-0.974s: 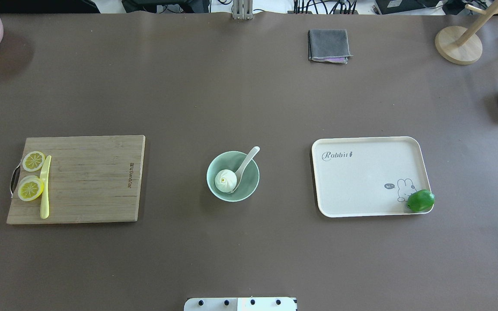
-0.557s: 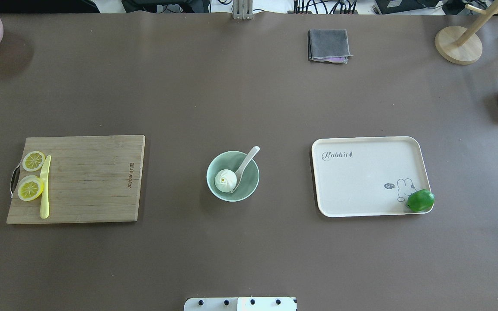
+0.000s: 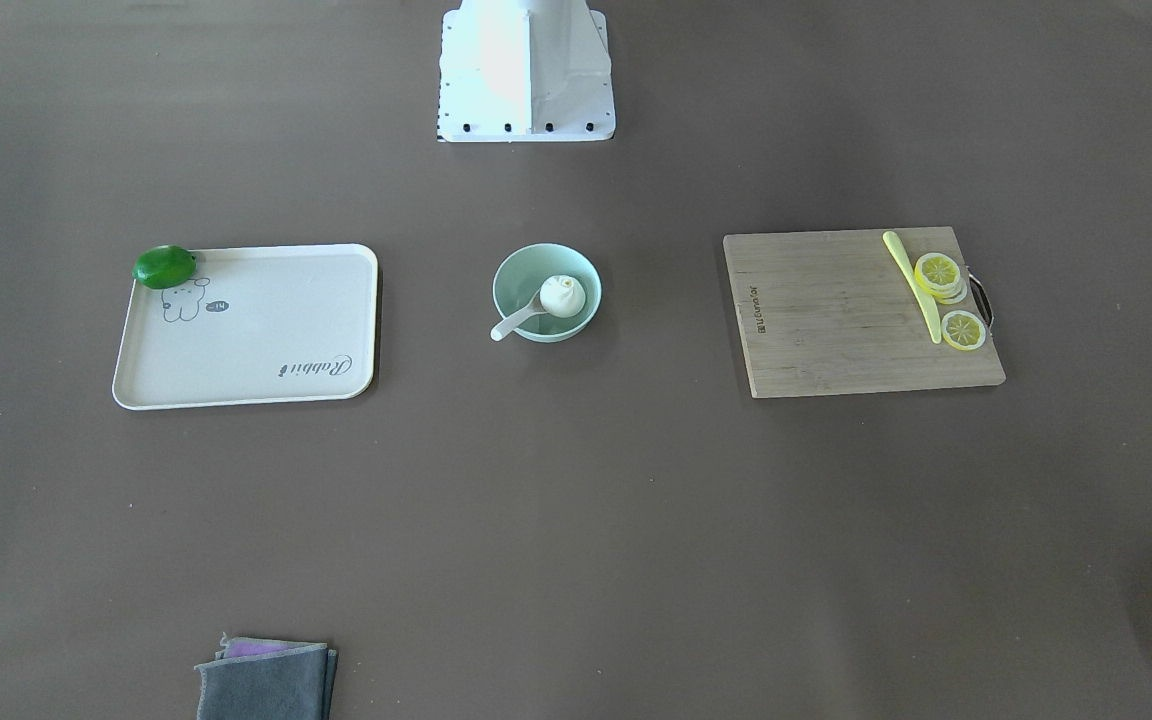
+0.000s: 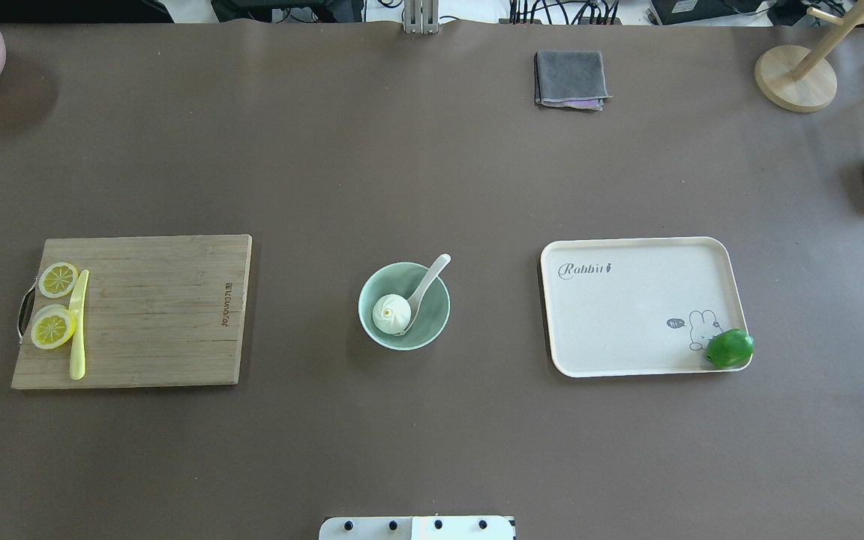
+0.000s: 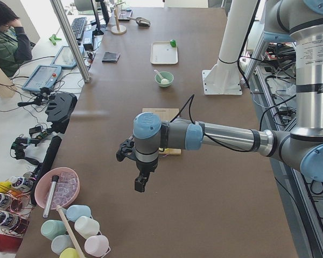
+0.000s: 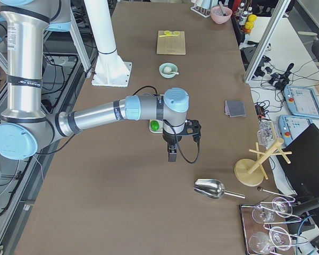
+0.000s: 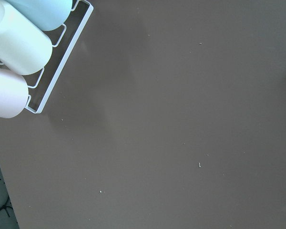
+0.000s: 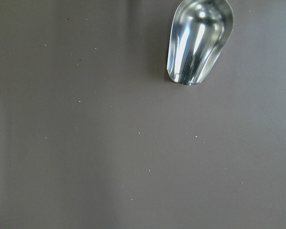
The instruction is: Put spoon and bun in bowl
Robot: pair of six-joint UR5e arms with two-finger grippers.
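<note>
The mint-green bowl (image 4: 438,311) stands mid-table, also in the front-facing view (image 3: 521,275). The white bun (image 4: 391,313) lies inside it. The white spoon (image 4: 426,286) rests in the bowl beside the bun, its handle leaning out over the rim. My left gripper (image 5: 140,184) hangs above the table's left end, far from the bowl. My right gripper (image 6: 171,157) hangs above the right end, past the tray. Both show only in side views, so I cannot tell whether they are open or shut.
A wooden cutting board (image 4: 154,307) with lemon slices (image 4: 53,328) and a yellow knife (image 4: 78,330) lies left of the bowl. A cream tray (image 4: 627,307) with a green lime (image 4: 730,349) lies right. A metal scoop (image 8: 198,40) and a cup rack (image 7: 19,47) sit at the table's ends.
</note>
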